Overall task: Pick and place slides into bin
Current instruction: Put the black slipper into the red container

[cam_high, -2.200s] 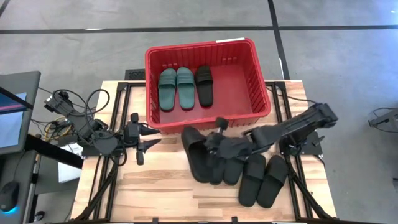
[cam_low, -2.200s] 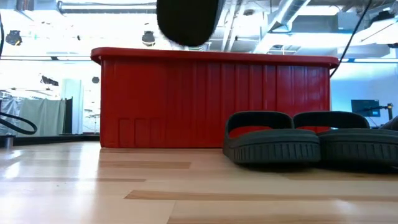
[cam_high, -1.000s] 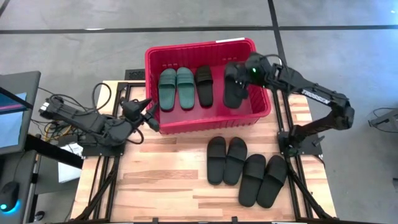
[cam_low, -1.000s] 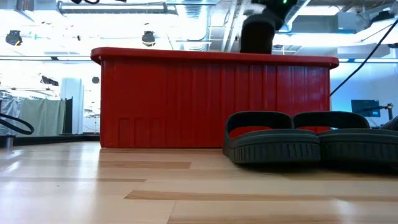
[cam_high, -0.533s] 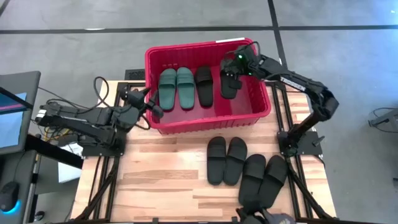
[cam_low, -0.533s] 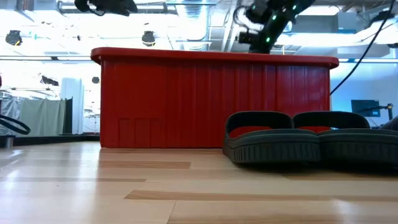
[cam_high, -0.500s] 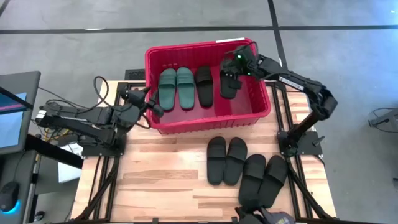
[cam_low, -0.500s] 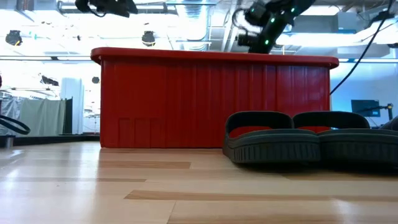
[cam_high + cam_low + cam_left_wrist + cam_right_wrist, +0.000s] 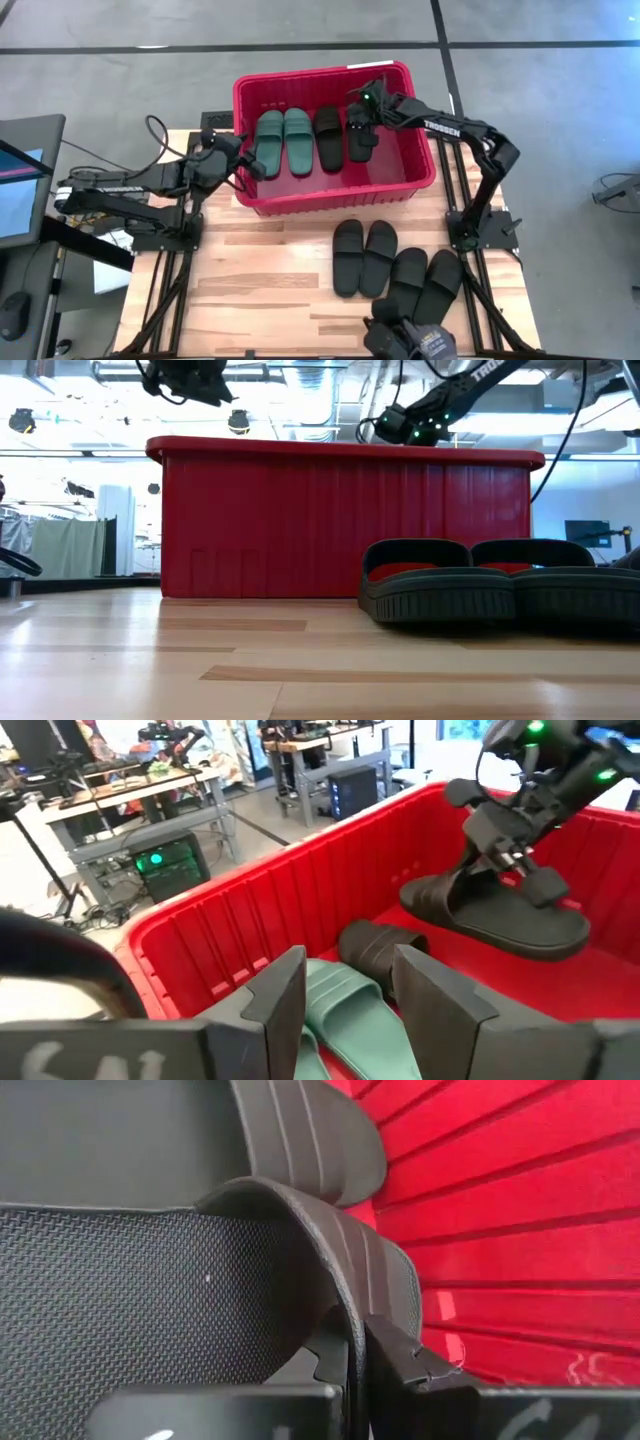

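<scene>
Over the large red ribbed plastic bin point(image 9: 249, 95) at the far end of the light wooden bench point(image 9: 270, 300), I see my right hand point(image 9: 362, 110) reaching in from the right side, clenched on the wide strap of a black rubbery slide point(image 9: 359, 132). From the right wrist camera the strap sits pinched between the two dark fingers point(image 9: 400, 1355), with the textured sole filling the near field (a second black slide point(image 9: 300, 1130) lies just beyond it). From the left wrist camera that slide point(image 9: 500, 915) appears tilted, toe end raised under the hand and heel end angled down toward the bin floor.

Already lying flat in the bin are the dull green pair of slides point(image 9: 283, 141), side by side, and just beside them one black slide point(image 9: 328, 136), which the held slide is nearly touching on its right.

My left hand point(image 9: 240, 160) hovers at the bin's left rim, its fingers point(image 9: 285, 985) spread apart and holding nothing, pointing in toward the green pair.

Out on the bench, in front of the bin, four more black slides lie in two pairs: one pair point(image 9: 362, 257) nearer the bin, the other point(image 9: 427, 287) just beside it toward the right edge.
</scene>
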